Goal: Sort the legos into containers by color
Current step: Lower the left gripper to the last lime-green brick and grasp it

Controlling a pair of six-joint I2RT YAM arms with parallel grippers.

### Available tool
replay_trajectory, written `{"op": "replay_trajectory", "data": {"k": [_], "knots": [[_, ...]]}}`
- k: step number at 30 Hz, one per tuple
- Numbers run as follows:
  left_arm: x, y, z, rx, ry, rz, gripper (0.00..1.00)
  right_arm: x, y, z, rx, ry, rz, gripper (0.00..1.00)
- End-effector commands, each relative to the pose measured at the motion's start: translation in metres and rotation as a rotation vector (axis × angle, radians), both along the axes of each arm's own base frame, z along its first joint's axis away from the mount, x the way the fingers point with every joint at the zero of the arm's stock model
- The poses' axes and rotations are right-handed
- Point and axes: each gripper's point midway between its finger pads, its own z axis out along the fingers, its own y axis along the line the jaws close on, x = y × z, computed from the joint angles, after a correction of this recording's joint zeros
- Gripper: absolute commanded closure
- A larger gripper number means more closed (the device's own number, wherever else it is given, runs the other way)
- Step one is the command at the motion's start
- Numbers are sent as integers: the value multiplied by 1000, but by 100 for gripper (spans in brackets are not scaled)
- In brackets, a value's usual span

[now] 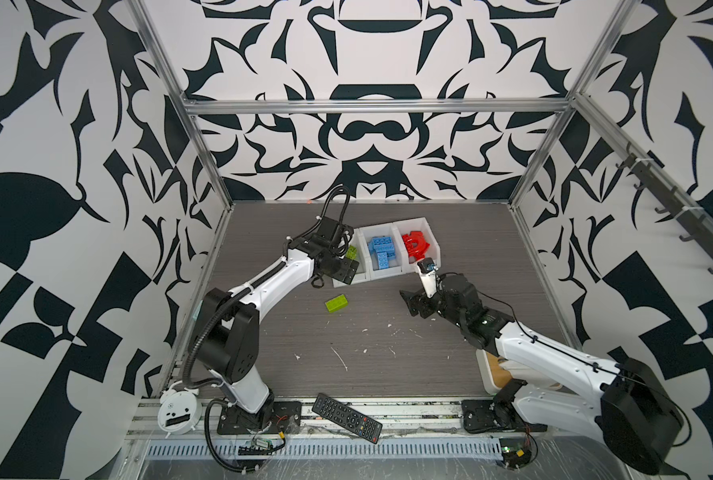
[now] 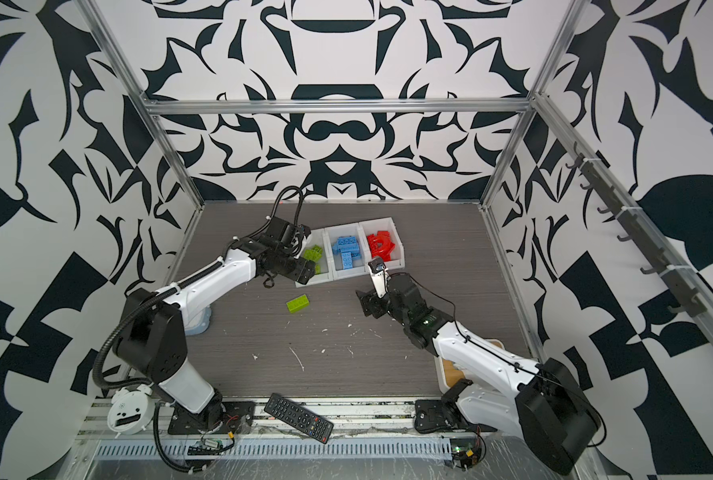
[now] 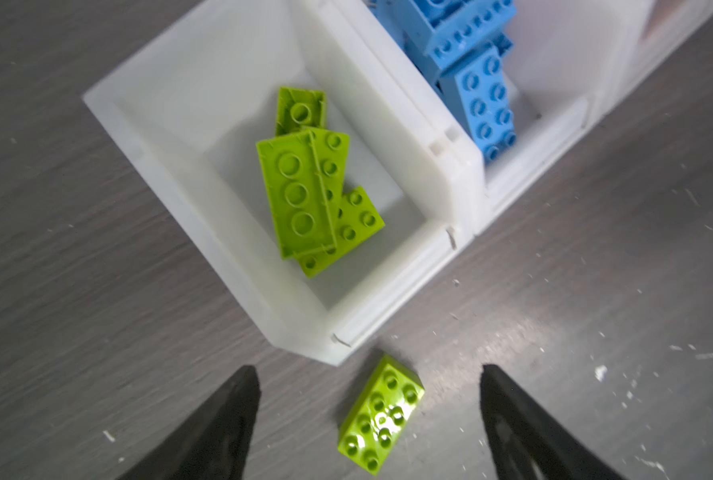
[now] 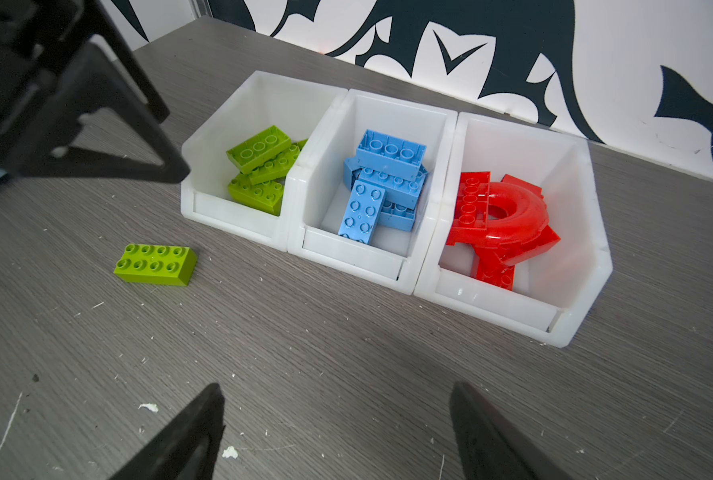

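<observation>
Three joined white bins (image 4: 400, 104) stand in a row on the grey wood-grain tabletop (image 4: 346, 353), near the patterned back wall. As both top views show the row, the left bin (image 3: 205, 75) holds lime green bricks (image 3: 296, 195) piled at angles, one lying studs down. The middle bin holds a heap of blue bricks (image 4: 384, 187). The right bin holds red bricks under a red glossy curved arch piece (image 4: 508, 216).

One loose lime green brick (image 4: 155, 264) lies studs up on the tabletop, just in front of the left bin and apart from it.

My left pincer (image 3: 369, 369) hangs over the front of the left bin with its two black jaws spread apart and nothing between them; from its wrist camera, the loose brick shows on the tabletop below the gap.

My right pincer (image 4: 337, 386) is raised in front of the middle and right bins, jaws also spread wide and empty, clear of every brick.

A black remote control (image 1: 346, 417) lies at the near edge.
</observation>
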Motion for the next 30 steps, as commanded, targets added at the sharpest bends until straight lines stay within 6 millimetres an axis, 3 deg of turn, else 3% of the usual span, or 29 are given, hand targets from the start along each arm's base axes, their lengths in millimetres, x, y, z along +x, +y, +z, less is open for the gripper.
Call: {"op": "replay_trajectory", "data": {"k": [1, 7, 19, 25, 30], "knots": [[-36, 2, -22, 2, 110, -51, 11, 7, 5, 15, 30, -28, -1, 13], [-46, 13, -47, 72, 171, -46, 11, 7, 5, 14, 28, -24, -1, 13], [-38, 13, -89, 152, 235, -69, 14, 7, 3, 13, 20, -29, -8, 13], [-37, 13, -98, 166, 245, -67, 14, 8, 4, 12, 19, -24, -6, 13], [-37, 14, -98, 178, 231, -56, 23, 8, 4, 10, 16, -21, -5, 13]]}}
